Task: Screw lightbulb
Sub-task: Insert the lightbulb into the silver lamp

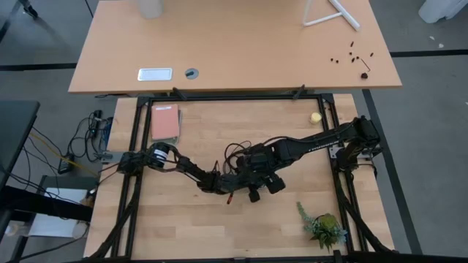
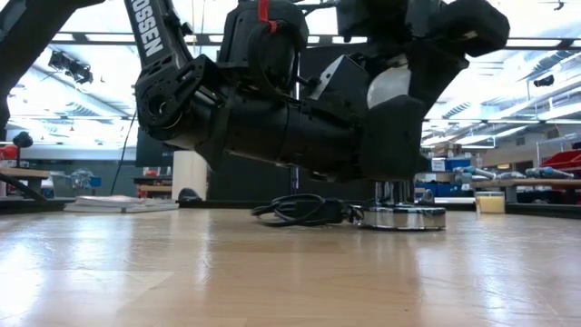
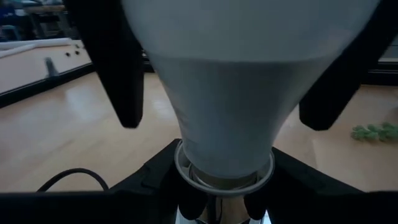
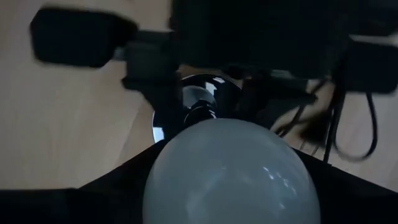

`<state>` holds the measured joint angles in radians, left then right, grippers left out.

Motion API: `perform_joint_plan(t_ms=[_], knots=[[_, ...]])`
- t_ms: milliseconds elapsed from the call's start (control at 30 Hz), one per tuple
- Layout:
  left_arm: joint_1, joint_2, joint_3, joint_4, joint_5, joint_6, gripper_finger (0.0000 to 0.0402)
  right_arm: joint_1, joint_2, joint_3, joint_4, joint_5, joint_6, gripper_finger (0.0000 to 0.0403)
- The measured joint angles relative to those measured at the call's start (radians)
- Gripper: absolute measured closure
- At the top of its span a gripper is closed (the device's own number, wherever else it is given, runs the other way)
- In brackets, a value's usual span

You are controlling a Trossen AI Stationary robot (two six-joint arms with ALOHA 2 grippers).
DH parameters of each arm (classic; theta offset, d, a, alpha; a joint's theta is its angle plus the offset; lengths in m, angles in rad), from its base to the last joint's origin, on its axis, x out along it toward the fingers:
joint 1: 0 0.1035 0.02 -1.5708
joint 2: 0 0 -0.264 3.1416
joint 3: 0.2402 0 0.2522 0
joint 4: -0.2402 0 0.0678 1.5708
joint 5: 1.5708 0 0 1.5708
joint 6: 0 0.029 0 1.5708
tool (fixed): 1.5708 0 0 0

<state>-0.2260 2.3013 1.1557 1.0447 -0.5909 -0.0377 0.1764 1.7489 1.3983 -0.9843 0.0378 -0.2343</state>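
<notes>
The white lightbulb (image 3: 230,93) stands upright, its narrow end in the collar of the silver socket (image 3: 224,174). The socket's round base (image 2: 404,218) rests on the table, with its black cord (image 2: 304,211) coiled beside it. My right gripper (image 4: 230,180) comes down from above and is shut on the bulb (image 4: 230,168). My left gripper (image 3: 224,186) reaches in level from the table's left and is shut on the socket below the bulb. In the high view both grippers meet at mid-table (image 1: 252,179) and hide bulb and socket. My left gripper pinches the socket's collar (image 3: 186,165) between its two fingers, just under the bulb's narrow end. The fingers come in about level from the table's left. The socket stands upright with its base on the table. My right gripper pinches the bulb's wide upper part (image 3: 155,68) between its two fingers (image 3: 118,74), one on each side. The fingers point down from above. The bulb stands upright, its narrow end in the socket's collar.
A small yellow candle stands at the far right of the work table. A green plant sprig (image 1: 322,226) lies near the right front. A reddish book (image 1: 165,123) lies at the far left. The black frame (image 1: 135,146) borders the table.
</notes>
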Motion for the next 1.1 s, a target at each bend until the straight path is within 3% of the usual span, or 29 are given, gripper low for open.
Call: perform_joint_plan(t_ms=[500, 733, 867, 1100], knots=[[-0.026, 0.0, 0.0, 0.003, -0.178, -0.007, 0.0221, -0.004, 0.0, 0.0, 0.031, 0.075, 0.601, 0.0127], [-0.03, 0.0, 0.0, 0.01, -0.192, -0.019, 0.0221, -0.013, 0.0, 0.0, 0.026, 0.088, 0.928, 0.0127], [-0.03, 0.0, 0.0, 0.01, -0.192, -0.019, 0.0221, -0.016, 0.0, 0.0, 0.026, 0.088, 0.941, 0.0127], [-0.029, 0.0, 0.0, 0.013, -0.192, -0.019, 0.0221, -0.015, 0.0, 0.0, 0.027, 0.083, 0.776, 0.0106]])
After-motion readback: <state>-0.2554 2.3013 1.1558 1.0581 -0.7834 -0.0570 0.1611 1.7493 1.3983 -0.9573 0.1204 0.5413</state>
